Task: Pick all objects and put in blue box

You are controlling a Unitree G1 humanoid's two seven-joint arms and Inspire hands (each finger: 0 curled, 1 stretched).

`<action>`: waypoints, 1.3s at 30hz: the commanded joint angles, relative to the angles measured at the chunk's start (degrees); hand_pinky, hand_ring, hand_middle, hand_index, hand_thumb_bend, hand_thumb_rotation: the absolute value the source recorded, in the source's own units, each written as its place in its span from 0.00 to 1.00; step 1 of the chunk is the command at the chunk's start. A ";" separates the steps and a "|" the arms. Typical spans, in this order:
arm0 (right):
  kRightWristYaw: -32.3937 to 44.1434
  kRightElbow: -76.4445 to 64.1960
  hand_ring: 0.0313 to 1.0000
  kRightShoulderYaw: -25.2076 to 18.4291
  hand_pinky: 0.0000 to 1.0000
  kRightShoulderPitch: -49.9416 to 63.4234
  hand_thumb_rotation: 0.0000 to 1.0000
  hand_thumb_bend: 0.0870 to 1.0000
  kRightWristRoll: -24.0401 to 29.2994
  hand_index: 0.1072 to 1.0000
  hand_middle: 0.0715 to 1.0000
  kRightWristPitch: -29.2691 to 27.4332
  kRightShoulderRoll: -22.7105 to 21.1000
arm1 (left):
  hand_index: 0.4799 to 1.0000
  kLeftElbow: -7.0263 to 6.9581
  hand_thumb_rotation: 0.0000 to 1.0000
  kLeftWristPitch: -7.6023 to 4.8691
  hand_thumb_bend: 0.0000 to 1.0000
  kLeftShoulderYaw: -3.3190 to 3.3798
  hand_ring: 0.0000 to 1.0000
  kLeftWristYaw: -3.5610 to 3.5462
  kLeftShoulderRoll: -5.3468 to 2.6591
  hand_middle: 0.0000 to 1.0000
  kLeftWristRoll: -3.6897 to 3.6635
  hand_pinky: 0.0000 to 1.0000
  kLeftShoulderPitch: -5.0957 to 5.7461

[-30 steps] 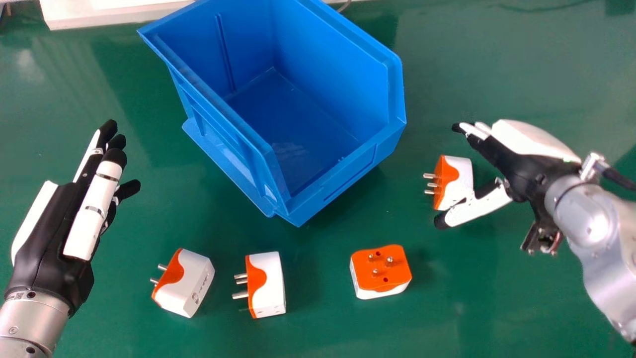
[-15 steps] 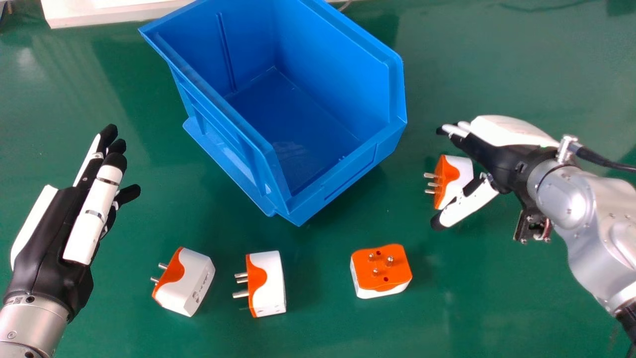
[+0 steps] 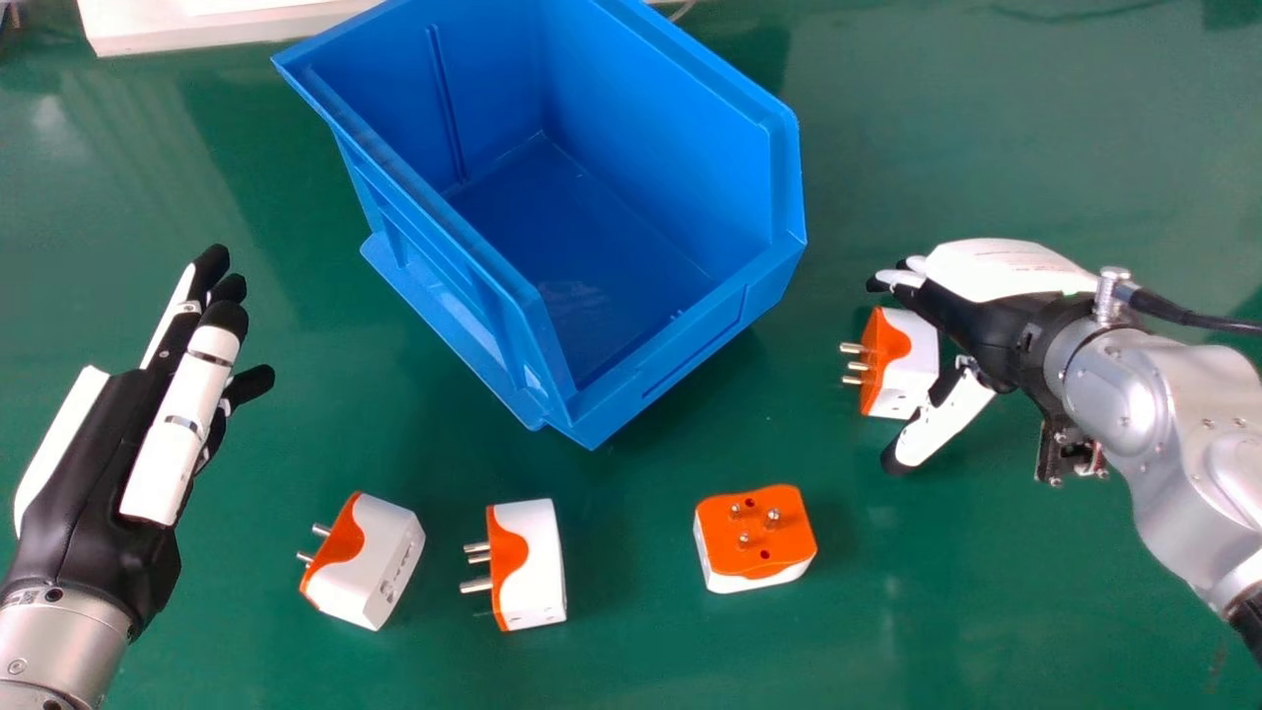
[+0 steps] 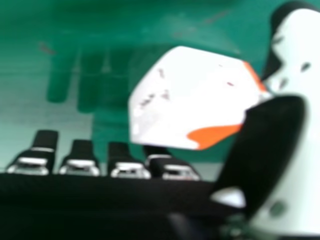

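The right hand (image 3: 991, 330) is open, its fingers above the rightmost plug adapter (image 3: 907, 360) and its thumb at the near side. This adapter is lying on the green table (image 3: 986, 592), right of the blue box (image 3: 692, 345). Three other adapters (image 3: 530, 567) lie nearer. The left hand (image 3: 94, 473), at the left, is also open.

A black cable (image 3: 1183, 314) meets your silver metal right forearm (image 3: 1134, 394), dotted with screws (image 3: 1208, 424); your black-and-white left hand (image 3: 89, 483) has black fingertips (image 3: 226, 318).

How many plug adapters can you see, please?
4: the leftmost adapter, a second to its right, a third farther right, a fourth beside the right hand; the box may hide others.
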 commanded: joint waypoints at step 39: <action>-4.52 8.37 0.96 1.49 0.89 -5.16 0.17 0.56 -2.63 0.89 0.96 -4.85 -0.02 | 1.00 -3.78 1.00 0.69 0.31 1.43 1.00 -0.34 0.37 1.00 -1.19 0.91 2.01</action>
